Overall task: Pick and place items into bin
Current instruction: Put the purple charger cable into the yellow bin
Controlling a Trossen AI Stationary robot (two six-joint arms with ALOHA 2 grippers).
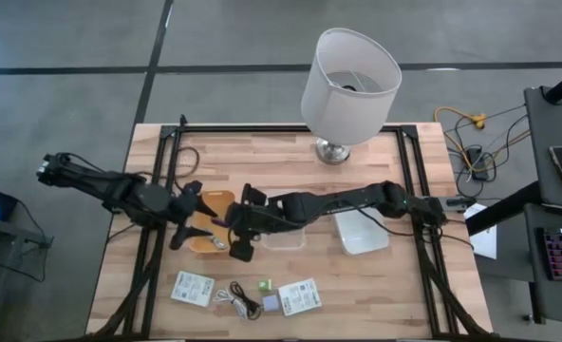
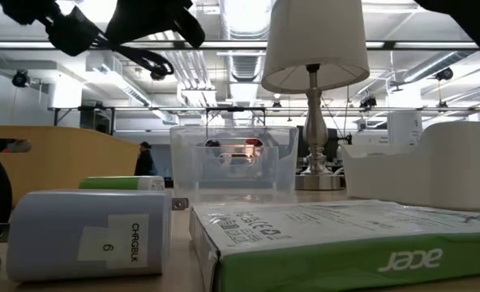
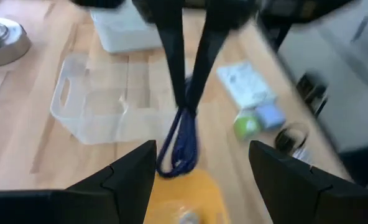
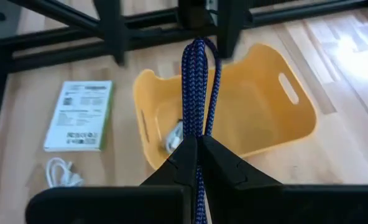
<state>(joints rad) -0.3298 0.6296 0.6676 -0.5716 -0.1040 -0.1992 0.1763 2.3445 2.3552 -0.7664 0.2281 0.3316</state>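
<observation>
A dark blue braided cable (image 4: 197, 81) is in my right gripper (image 4: 199, 142), which is shut on it above the yellow bin (image 1: 215, 217). Something small and white (image 4: 174, 138) lies in that bin. My left gripper (image 3: 199, 171) hovers open at the bin's left side, facing the cable (image 3: 179, 146) and touching nothing. Near the front edge lie two white packets with green print (image 1: 193, 288) (image 1: 300, 296), a coiled white cable (image 1: 234, 299), a green cube (image 1: 265, 284) and a grey-blue cube (image 1: 271, 304). My right gripper pinches the blue cable between its two fingers (image 3: 171, 56), on a doubled stretch (image 4: 199, 121) where two strands run side by side. The fingers slant down from the table's right. The cable's loop (image 3: 174, 158) hangs slack below the fingertips, clear of the yellow bin (image 3: 193, 193).
A clear bin (image 1: 281, 235) stands right of the yellow one, and a white bin (image 1: 362, 233) farther right. The big white lamp (image 1: 349, 74) stands at the far edge. Black frame rails run along the table's left, right and far sides.
</observation>
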